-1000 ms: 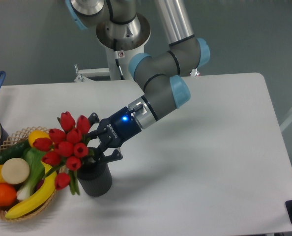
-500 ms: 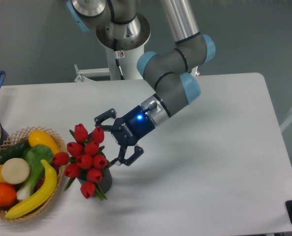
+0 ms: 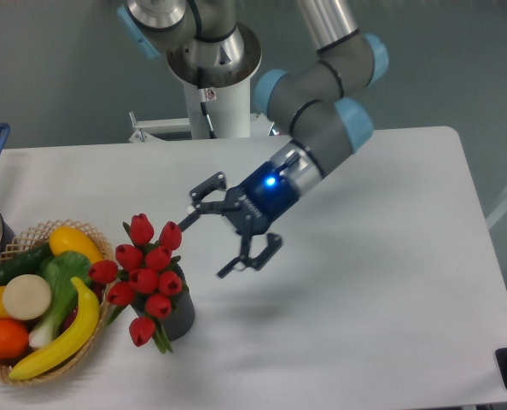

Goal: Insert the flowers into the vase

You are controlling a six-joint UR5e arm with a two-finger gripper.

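Item 1, flowers point(image 3: 147, 273): seated in the vase point(image 3: 178, 314), lower left of frame, heads leaning left and forward toward the wicker basket point(image 3: 94, 340).
Item 2, gripper point(image 3: 228, 229): centre of frame, jaws spread wide, holding nothing, clear of the bunch.
Risk, as you judge it: the top-heavy lean could tip the vase or let stems slide out; a low arm sweep would knock it.
Item 3, worktop point(image 3: 390, 282): white, matte, against a grey-green wall.
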